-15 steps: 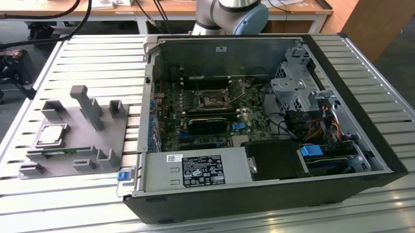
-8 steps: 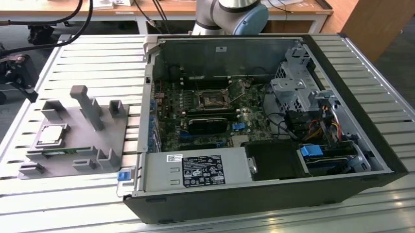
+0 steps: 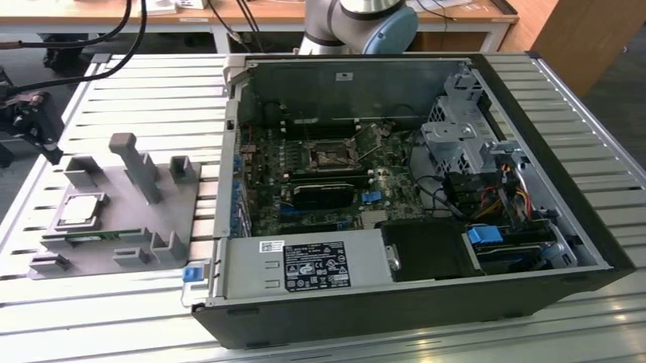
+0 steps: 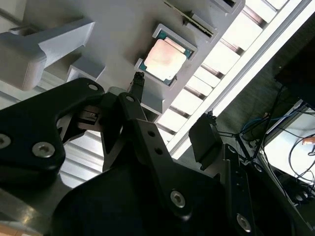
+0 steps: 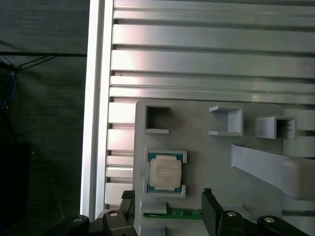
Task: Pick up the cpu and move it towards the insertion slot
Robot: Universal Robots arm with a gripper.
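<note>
Gripper (image 5: pixel 168 195) poised over a grey moulded fixture (image 3: pixel 131 227) that lies on a slatted metal table (image 3: pixel 151 91), at the exterior view's left. In both wrist views the two black fingers (image 5: pixel 209 211) stand spread well apart, with open space between them and nothing pinched. The cpu (image 5: pixel 165 174) lies flat, silvery face up, in a square recess of the fixture, bounded at its corners by low pale walls. In the first wrist view it sits just beyond the fingertips, roughly in line with the gap between them, and neither finger touches it. A narrow green memory stick (image 5: pixel 173 214) lies in a groove of the fixture just beside the cpu, on the side nearer the fingers. Several small open-topped pockets (image 5: pixel 156 131) and a tall slanted post (image 3: pixel 136 170) rise from the same fixture. In the exterior view the gripper's dark body hangs above the fixture's far corner, near the picture's left edge. The insertion slot (image 3: pixel 331 156), a square black-framed socket with a metal bracket, sits on the motherboard (image 3: pixel 265 204) inside an open computer case (image 3: pixel 404 318) in the middle of the table. It is well apart from the cpu, to the exterior view's right of the fixture. The arm (image 3: pixel 374 19) rises behind the case.
</note>
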